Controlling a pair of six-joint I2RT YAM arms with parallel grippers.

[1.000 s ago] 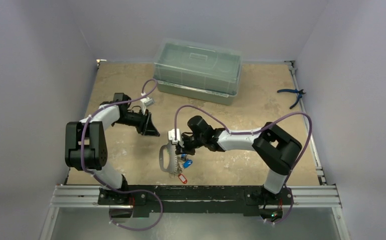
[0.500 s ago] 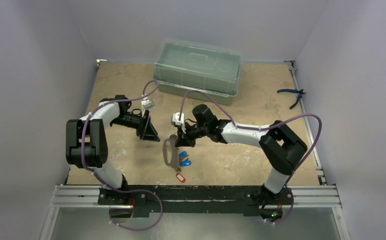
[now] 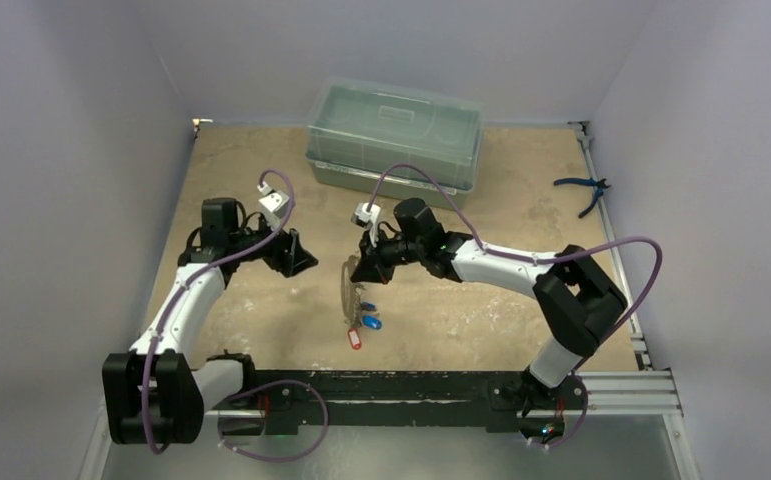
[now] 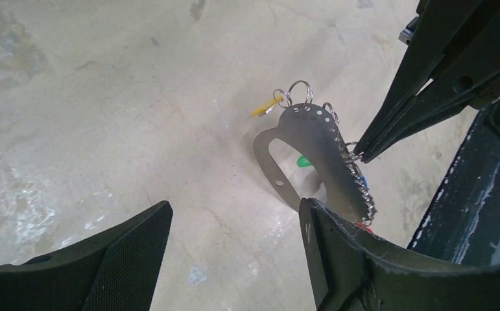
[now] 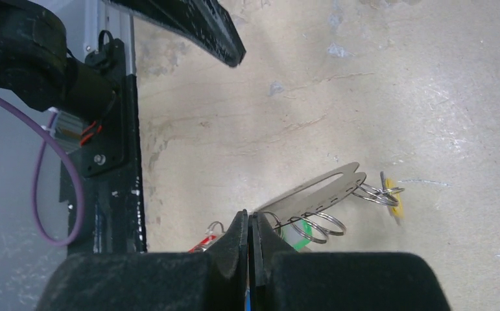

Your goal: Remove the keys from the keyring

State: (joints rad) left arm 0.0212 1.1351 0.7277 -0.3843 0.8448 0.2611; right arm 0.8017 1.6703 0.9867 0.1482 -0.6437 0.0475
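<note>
Centre of the top view: right gripper [image 3: 359,272] clenched on the edge of the keyring [image 3: 346,290], holding its flat grey plate up on edge. The keys [image 3: 368,321] dangle beneath it, toward the lower middle. Just left of it sits the left gripper [image 3: 301,262], released, jaws wide, nothing in them. Best move, I judge: bring the left jaws onto the yellow key [image 4: 263,108] jutting clear at the plate's upper end. Grip the head only and work it round its small ring while the right stays firm; yanking risks twisting the plate. Against a second ago: left jaws wider, left arm folded toward lower left, keyring carried slightly higher in frame.
</note>
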